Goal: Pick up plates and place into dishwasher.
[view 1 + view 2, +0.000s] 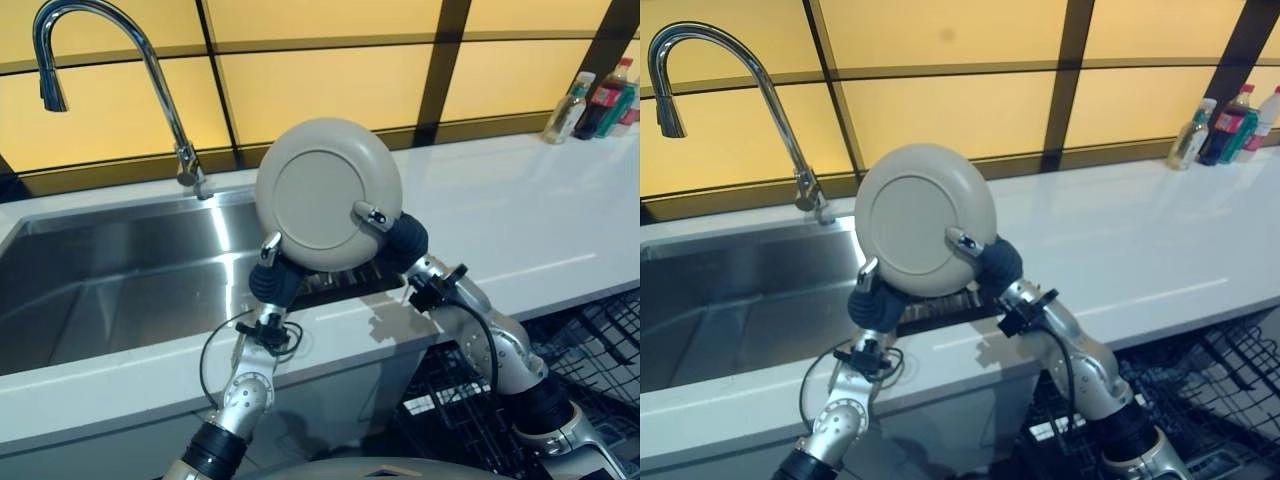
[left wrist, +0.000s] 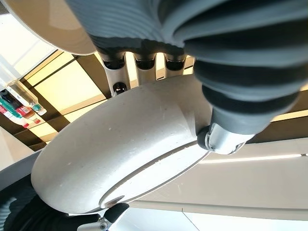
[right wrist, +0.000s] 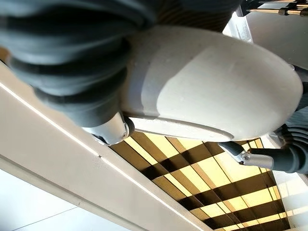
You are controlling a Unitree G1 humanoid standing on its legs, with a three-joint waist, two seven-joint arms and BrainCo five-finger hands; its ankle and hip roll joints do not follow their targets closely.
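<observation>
Both hands hold one plate upright between them, its underside toward the camera, above the front edge of the sink. The left hand grips the plate's lower rim from below, a thumb showing on the near face and fingers reaching over the rim behind it, as the left wrist view shows. The right hand clasps the rim on the opposite side, its thumb lying across the near face while the rest of the hand wraps behind; in the right wrist view the plate sits tight against its dark cover. The plate tilts a little, its top leaning away from the right hand. Past the left hand, a tap curves over the sink. The white worktop stretches away beyond the right hand, and a few bottles stand at its far end, well apart from the plate. Below the right arm, a dark wire dishwasher rack shows under the worktop's edge.
</observation>
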